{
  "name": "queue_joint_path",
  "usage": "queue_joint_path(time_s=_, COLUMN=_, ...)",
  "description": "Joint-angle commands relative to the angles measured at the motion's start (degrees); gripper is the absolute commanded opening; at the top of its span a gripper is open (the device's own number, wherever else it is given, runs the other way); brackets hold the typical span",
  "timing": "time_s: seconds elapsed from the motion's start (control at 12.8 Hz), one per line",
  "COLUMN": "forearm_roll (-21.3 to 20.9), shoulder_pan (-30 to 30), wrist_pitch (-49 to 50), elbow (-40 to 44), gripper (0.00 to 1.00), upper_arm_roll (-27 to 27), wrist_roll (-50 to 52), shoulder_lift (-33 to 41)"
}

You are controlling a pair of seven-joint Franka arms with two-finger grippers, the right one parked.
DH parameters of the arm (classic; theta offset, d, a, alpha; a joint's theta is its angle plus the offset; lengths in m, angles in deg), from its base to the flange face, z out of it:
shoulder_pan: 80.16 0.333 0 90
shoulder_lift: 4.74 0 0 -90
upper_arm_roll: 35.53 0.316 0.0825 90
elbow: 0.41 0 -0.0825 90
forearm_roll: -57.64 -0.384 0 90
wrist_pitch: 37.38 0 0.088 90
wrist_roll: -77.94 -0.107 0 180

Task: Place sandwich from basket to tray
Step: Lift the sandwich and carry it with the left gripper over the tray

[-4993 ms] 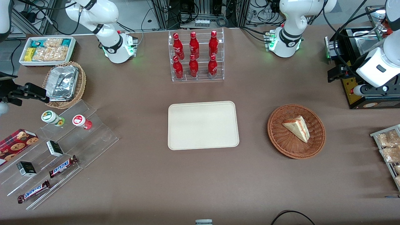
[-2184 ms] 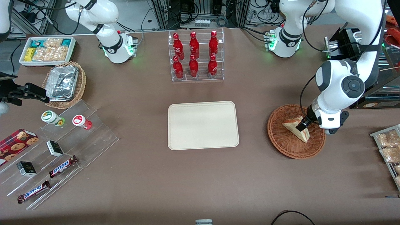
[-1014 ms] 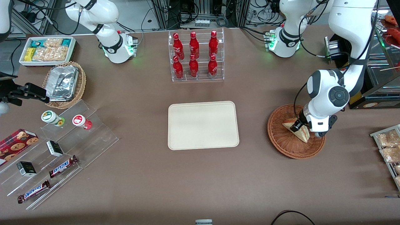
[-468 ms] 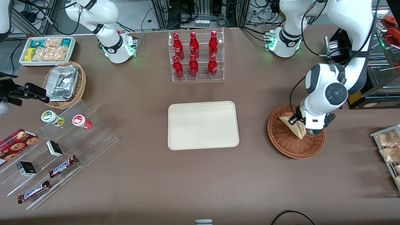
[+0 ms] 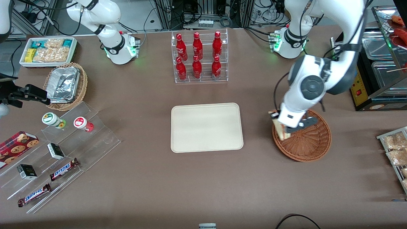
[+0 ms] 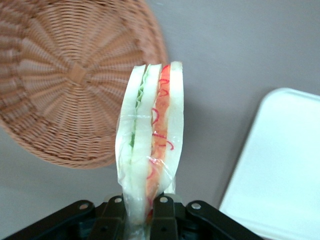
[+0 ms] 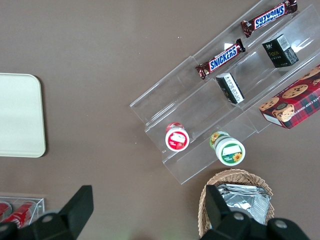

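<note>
One sandwich [image 6: 150, 145] hangs in the gripper [image 6: 139, 212], whose two fingers [image 6: 116, 216] are closed against the wedge's bread faces at one end, so that the cut edge with its green, white and red layers faces the wrist camera. In the front view the gripper [image 5: 284, 127] sits above the basket's [image 5: 310, 144] rim on the side toward the tray [image 5: 206, 127], and the sandwich [image 5: 279, 129] shows as a pale wedge just under the arm's white wrist, lifted clear of the wicker. The wrist view agrees: the basket [image 6: 65, 85] lies below with nothing in it, bare brown table shows under the sandwich, and a rounded corner of the tray [image 6: 280, 175] is near. The tray lies flat at the middle of the table with nothing on it, separate from the basket. Farther from the front camera than the tray stands a clear rack of six red bottles [image 5: 198, 55]. Toward the parked arm's end of the table are a lighter wicker basket of foil trays [image 5: 65, 85], a white bin of snack packets [image 5: 47, 51] and a clear stepped stand [image 5: 60, 152] with Snickers bars and small boxes.
</note>
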Motion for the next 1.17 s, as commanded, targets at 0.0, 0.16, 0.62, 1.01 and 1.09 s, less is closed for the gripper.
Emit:
queue_joint_path(time_s=0.0, forearm_roll=-0.44, shoulder_pan=-5.37, wrist_pitch=1.45, elbow=6.67, gripper=0.00, upper_arm_roll=0.69, wrist_roll=-1.44, shoulder_lift=-4.71)
queue_joint_path(time_s=0.16, forearm_roll=0.26, shoulder_pan=-8.98, wrist_pitch=3.46, elbow=13.51, gripper=0.00, upper_arm_roll=0.69, wrist_roll=-0.74, shoulder_lift=-10.06)
queue_joint_path(time_s=0.62, forearm_roll=5.10, shoulder_pan=-17.15, wrist_pitch=5.67, elbow=30.31, gripper=0.00, upper_arm_roll=0.61, wrist_roll=1.45, shoulder_lift=-23.43)
queue_joint_path(time_s=1.01, forearm_roll=4.66, shoulder_pan=-21.73, wrist_pitch=5.32, elbow=39.55, gripper=0.00, upper_arm_roll=0.69, wrist_roll=7.60, shoulder_lift=-31.96)
queue_joint_path(time_s=1.09, forearm_roll=4.57, shoulder_pan=-22.34, wrist_pitch=5.32, elbow=40.96, gripper=0.00, upper_arm_roll=0.78, wrist_roll=8.57, shoulder_lift=-33.28)
